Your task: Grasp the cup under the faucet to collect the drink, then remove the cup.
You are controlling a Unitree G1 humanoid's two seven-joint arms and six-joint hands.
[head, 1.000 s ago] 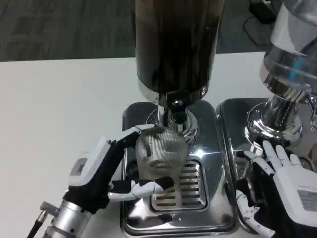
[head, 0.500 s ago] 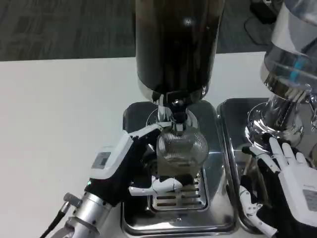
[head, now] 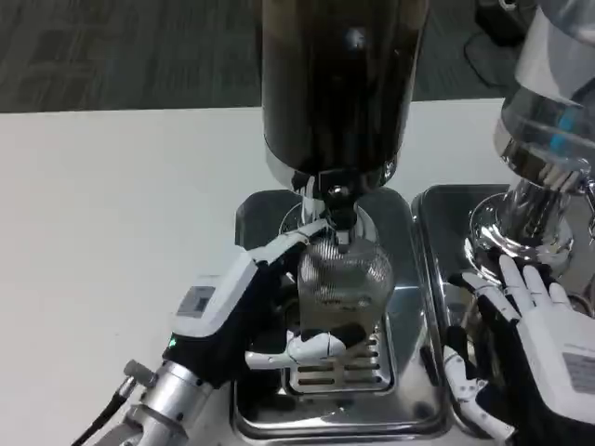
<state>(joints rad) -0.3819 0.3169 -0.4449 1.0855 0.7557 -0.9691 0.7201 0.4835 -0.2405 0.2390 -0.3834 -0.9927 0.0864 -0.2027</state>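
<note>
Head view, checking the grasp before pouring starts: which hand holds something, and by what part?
The left hand holds the clear ribbed cup by its side wall, under the dark drink dispenser's faucet. The right hand holds nothing.

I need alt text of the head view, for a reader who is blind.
The left hand holds a clear ribbed cup under the faucet of a dark drink dispenser. The right hand rests open by a second dispenser's base.

Clear ribbed cup (head: pixel 344 271), dark-filled dispenser (head: pixel 342 84), silver slotted drip tray (head: pixel 327 409), white table (head: pixel 112 214).
</note>
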